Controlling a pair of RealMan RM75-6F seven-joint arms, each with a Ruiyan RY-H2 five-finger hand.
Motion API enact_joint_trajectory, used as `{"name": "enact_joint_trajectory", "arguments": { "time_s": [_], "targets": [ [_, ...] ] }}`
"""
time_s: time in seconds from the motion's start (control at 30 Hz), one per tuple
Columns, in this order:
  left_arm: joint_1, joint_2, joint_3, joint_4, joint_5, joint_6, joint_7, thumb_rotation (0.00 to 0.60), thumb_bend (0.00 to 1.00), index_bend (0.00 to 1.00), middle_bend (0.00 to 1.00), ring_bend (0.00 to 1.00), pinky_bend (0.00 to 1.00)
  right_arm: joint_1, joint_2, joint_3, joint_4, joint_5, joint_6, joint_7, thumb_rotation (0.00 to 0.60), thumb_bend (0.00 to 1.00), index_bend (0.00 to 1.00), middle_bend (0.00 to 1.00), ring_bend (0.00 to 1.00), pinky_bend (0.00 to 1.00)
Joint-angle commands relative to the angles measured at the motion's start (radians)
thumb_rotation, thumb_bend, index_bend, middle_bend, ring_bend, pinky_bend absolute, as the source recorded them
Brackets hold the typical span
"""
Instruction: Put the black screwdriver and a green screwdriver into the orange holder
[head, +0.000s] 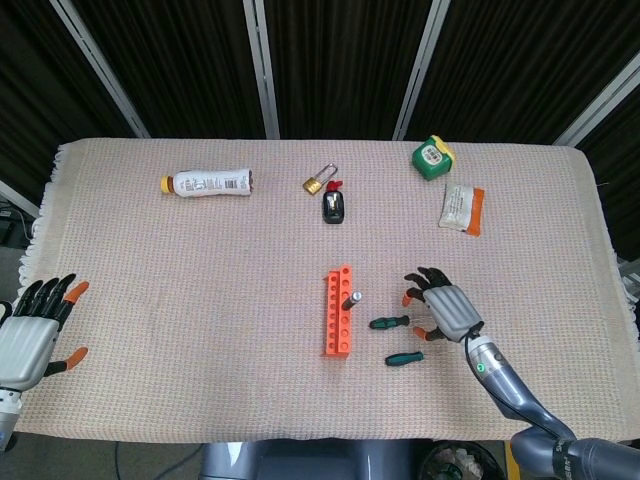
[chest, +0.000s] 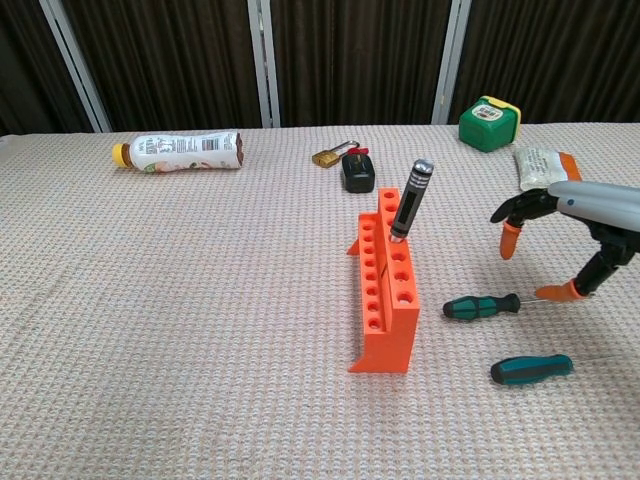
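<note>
The orange holder stands at the table's middle, with the black screwdriver leaning upright in one of its far holes. Two green screwdrivers lie flat to its right: one nearer the holder, the other closer to the front edge. My right hand hovers open, fingers spread and pointing down, just right of the first green screwdriver and over its thin shaft. My left hand hovers open at the table's front left corner.
A white bottle lies at the back left. A brass padlock and a black key fob sit behind the holder. A green tape measure and a white-orange packet lie at the back right.
</note>
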Motion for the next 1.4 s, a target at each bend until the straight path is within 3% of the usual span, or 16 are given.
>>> {"name": "enact_joint_trajectory", "arguments": {
  "time_s": [0.03, 0.73, 1.4],
  "targets": [
    [-0.001, -0.002, 0.0, 0.004, -0.001, -0.003, -0.004, 0.6, 0.19, 0.1, 0.0, 0.0, 0.0, 0.021, -0.025, 0.013, -0.003, 0.036, -0.024, -0.034, 0.6, 0.2, 0.42, 0.12, 0.0, 0.0],
    [-0.009, -0.025, 0.001, 0.066, -0.008, -0.027, -0.062, 0.6, 0.19, 0.1, 0.0, 0.0, 0.0, 0.084, -0.157, 0.008, 0.033, 0.209, -0.061, -0.222, 0.6, 0.21, 0.43, 0.12, 0.0, 0.0],
    [-0.013, -0.037, 0.002, 0.097, -0.017, -0.04, -0.092, 0.6, 0.19, 0.1, 0.0, 0.0, 0.0, 0.12, -0.184, 0.026, 0.033, 0.29, -0.05, -0.282, 0.6, 0.23, 0.46, 0.12, 0.0, 0.0]
  ]
}}
